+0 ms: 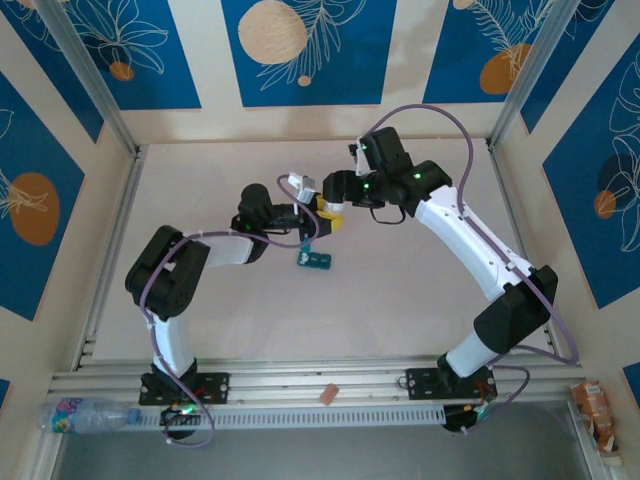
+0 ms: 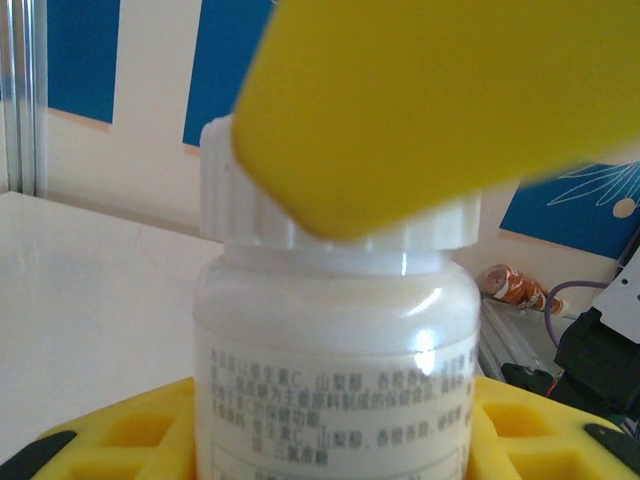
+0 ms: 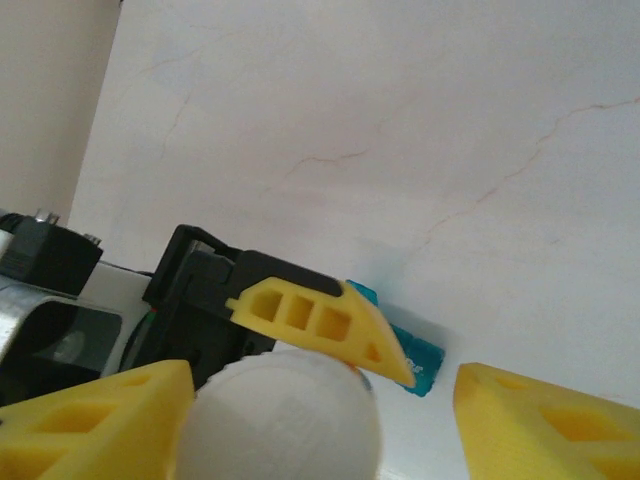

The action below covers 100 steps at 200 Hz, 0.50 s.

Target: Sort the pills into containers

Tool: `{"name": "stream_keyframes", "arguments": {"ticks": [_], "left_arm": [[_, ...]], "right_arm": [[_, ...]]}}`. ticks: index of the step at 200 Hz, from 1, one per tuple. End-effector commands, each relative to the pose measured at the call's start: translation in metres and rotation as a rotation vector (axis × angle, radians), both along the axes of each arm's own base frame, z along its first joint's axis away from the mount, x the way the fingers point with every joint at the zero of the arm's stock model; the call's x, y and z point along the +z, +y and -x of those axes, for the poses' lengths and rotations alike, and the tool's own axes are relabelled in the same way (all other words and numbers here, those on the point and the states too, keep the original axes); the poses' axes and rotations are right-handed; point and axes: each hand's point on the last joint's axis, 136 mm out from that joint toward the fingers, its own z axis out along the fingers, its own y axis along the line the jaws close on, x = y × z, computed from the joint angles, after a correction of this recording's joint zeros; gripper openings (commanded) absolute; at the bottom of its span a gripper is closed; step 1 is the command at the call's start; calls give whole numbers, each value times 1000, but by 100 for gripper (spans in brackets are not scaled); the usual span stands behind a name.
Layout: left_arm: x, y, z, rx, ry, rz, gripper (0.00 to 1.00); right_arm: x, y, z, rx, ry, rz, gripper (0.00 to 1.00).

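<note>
- pale surface (image 1: pixel 400 320): walled at the back and both sides, with metal rails (image 1: pixel 108 250) along the left edge and across the near edge. Broad bare stretches at near centre, far left and far right.
- right arm (image 1: pixel 470 240): arched from the near-right base up and over to mid-surface. Open room beneath the arch and out to the right wall.
- left arm (image 1: pixel 180 275): folded low from the near-left base, reaching right toward the middle. Bare strip between it and the left rail.
- left end effector (image 2: pixel 335 400): clamped on the white bottle (image 2: pixel 330 330), with yellow fingers (image 2: pixel 130 430) at either side of its lower body.
- right end effector (image 3: pixel 320 400): parted around the bottle's cap (image 3: pixel 285 420). One finger close against the cap, a clear gap to the other finger (image 3: pixel 550 420).
- both end effectors met above mid-surface.
- water bottle (image 1: pixel 75 412): lying outside the near rail at the left corner.
- packet (image 1: pixel 595 405): outside the near rail at the right corner.
- containers (image 1: pixel 317 261): teal strip on the surface near the middle, just nearward of the two end effectors and gripped by neither. Well apart from every rail and wall, with free room on the near and right sides. Compartment contents too small to tell.
</note>
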Motion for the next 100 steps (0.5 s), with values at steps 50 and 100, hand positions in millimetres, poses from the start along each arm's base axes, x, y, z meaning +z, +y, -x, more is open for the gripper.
{"name": "stream_keyframes", "arguments": {"ticks": [50,100], "left_arm": [[30,-1,6,-13,-108,56,0],[30,-1,8,-16,-109,51,0]], "right_arm": [[40,1,31,433,-222,-50,76],[20,-8,13,468,-252,88,73]]}}
